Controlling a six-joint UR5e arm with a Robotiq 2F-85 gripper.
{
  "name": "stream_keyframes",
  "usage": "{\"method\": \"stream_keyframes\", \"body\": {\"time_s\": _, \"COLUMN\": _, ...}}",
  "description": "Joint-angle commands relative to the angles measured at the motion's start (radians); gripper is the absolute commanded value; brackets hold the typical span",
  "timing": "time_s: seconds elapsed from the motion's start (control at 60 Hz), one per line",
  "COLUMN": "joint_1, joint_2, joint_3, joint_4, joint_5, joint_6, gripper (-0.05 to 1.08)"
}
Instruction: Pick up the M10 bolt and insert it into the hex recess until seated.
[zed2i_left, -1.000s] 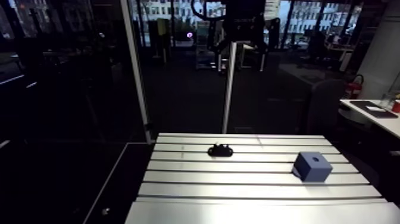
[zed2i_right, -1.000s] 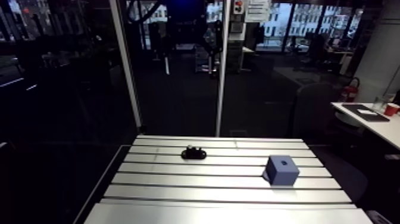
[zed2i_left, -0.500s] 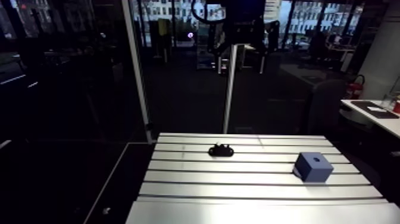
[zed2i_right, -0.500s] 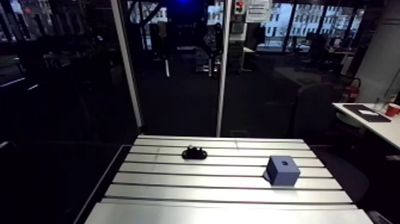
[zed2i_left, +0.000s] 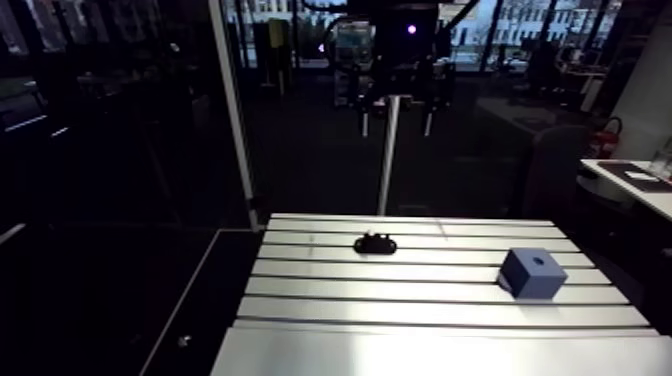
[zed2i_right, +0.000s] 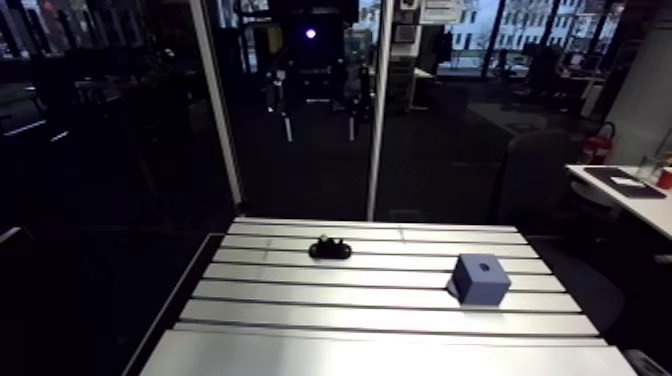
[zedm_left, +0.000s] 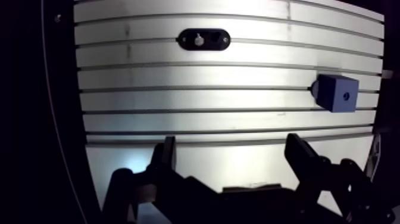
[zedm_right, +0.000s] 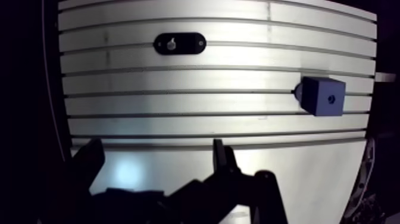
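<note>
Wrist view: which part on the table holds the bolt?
The black oval holder; a pale bolt stands in it. The blue cube shows only a dark hole.

A slotted aluminium table (zedm_left: 196, 119) carries a black oval holder (zedm_left: 211, 45).

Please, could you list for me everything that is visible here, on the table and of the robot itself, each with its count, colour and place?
Slotted aluminium table: one, silver-grey, carries all the other things.
Black oval holder: one, black, on the table, far ahead of the gripper.
Small pale metal bolt: one, silvery, sits in the black oval holder.
Blue cube-shaped block: one, blue with a small dark hole in its upper face, on the table, apart from the holder and off to one side of it.
Two-finger gripper: one, dark, above the near part of the table, fingers open, holding nothing.
</note>
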Motion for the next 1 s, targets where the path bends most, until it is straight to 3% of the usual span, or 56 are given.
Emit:
{"method": "stream_keyframes", "body": {"time_s": 0.017, "joint_1": 0.016, "joint_2": 0.037, "joint_3": 0.078, "joint_4": -0.179, "joint_5": -0.003, "joint_6": 0.008, "gripper": 0.0}}
{"method": "stream_keyframes", "body": {"time_s": 0.5, "joint_1": 0.019, "joint_2": 0.132, "joint_3": 0.224, "joint_4": -0.523, "joint_5": 0.004, "joint_6": 0.011, "gripper": 0.01}}
{"method": "stream_keyframes", "body": {"time_s": 1.0, "joint_1": 0.019, "joint_2": 0.222, "joint_3": 0.255, "joint_4": -0.634, "joint_5": 0.003, "joint_6": 0.005, "gripper": 0.01}}
